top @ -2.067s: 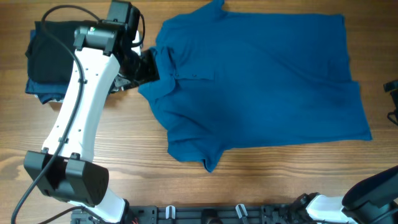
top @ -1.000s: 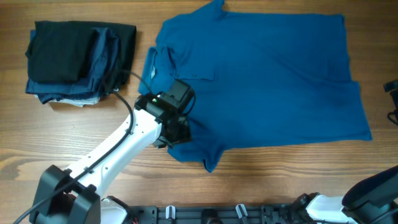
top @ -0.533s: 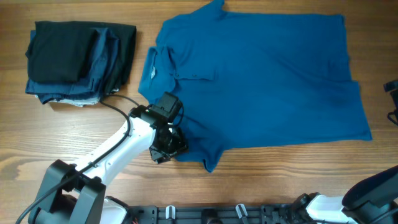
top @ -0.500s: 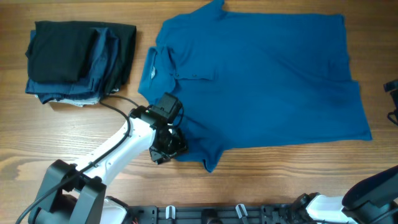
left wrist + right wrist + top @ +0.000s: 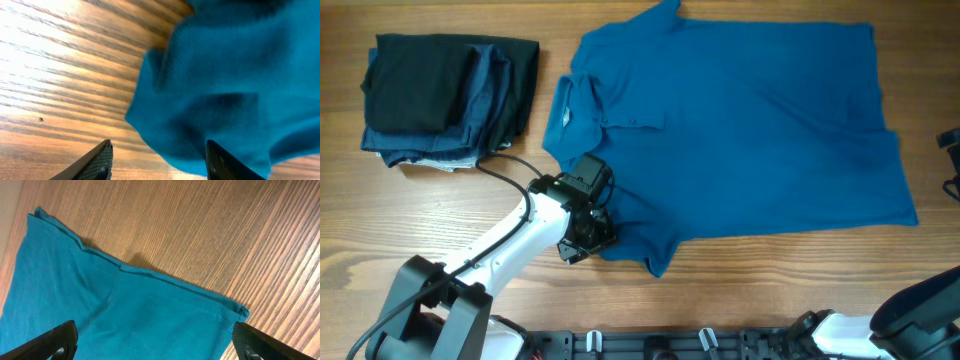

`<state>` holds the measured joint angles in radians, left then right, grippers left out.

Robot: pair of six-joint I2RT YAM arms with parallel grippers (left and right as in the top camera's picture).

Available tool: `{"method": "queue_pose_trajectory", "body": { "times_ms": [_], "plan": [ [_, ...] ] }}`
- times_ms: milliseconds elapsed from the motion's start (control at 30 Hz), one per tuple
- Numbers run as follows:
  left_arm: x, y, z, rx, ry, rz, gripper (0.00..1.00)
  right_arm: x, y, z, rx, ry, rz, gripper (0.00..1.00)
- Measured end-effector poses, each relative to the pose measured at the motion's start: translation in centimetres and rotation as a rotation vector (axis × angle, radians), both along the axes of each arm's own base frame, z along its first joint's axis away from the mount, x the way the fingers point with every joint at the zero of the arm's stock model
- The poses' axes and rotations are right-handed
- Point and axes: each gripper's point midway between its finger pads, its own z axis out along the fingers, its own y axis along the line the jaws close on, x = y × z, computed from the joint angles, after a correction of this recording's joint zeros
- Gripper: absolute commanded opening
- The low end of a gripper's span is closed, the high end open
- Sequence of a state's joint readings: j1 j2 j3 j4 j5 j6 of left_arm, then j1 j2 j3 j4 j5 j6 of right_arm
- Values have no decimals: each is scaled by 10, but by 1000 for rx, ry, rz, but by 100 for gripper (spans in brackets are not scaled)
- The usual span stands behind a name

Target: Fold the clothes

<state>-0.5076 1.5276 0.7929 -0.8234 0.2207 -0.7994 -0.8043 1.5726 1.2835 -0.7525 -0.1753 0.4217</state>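
The clothes, a bright blue polo shirt (image 5: 740, 130), lie spread flat across the table with the collar (image 5: 565, 105) to the left. My left gripper (image 5: 583, 238) is down at the tip of the near left sleeve (image 5: 640, 235). In the left wrist view that rumpled sleeve edge (image 5: 200, 100) lies between the fingers of the open left gripper (image 5: 160, 161), not pinched. My right gripper (image 5: 155, 347) stands wide open over the shirt (image 5: 125, 310), near a hemmed edge and its corner (image 5: 244, 311), holding nothing.
A stack of folded black and dark navy garments (image 5: 445, 95) sits at the far left. A black part of the right arm (image 5: 949, 140) shows at the right edge. A rail with fittings (image 5: 700, 345) runs along the front edge. Bare wood (image 5: 800, 280) lies in front of the shirt.
The left arm has swung from the collar down to the near left sleeve and settled at its edge, shifting slightly right overall. The shirt and the right gripper have not moved.
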Motion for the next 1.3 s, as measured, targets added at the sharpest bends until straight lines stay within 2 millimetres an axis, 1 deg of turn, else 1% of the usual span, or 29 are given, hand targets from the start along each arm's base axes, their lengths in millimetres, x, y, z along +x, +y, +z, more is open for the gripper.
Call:
{"method": "queue_pose_trajectory", "body": {
  "times_ms": [133,167,267,300,333,367,433,567,633,800,833,900,933,967,1000,1233,1300],
  "plan": [
    [0,5,-7,20,-14,9,60,0,0,0,0,0,0,100],
    [-3,7,-11,29,-11,16,59,0,0,0,-1,0,0,100],
    [-7,11,-18,39,-7,27,51,0,0,0,0,0,0,100],
    [-7,11,-19,39,-7,31,47,0,0,0,0,0,0,100],
    [-7,11,-19,39,-9,32,38,0,0,0,0,0,0,100],
    [-6,11,-19,37,-11,37,24,0,0,0,0,0,0,100],
    [-5,12,-19,39,-12,47,4,0,0,0,0,0,0,100],
    [-6,12,-19,39,-6,51,4,0,0,0,0,0,0,100],
    [-10,15,-18,48,10,50,4,0,0,0,-1,0,0,100],
    [-33,27,-14,98,95,49,4,0,0,0,0,0,0,100],
    [-36,29,-12,103,104,49,4,0,0,0,0,0,0,100],
    [-43,33,-8,114,123,48,16,0,0,0,0,0,0,100],
    [-46,34,-5,116,128,48,35,0,0,0,0,0,0,100],
    [-48,35,-2,115,126,48,57,0,0,0,-1,0,0,100],
    [-49,35,0,112,129,46,63,0,0,0,0,0,0,100],
    [-55,27,9,55,148,59,63,0,0,0,0,0,0,100],
    [-52,24,15,41,137,59,65,0,0,0,0,0,0,100]
  ]
}}
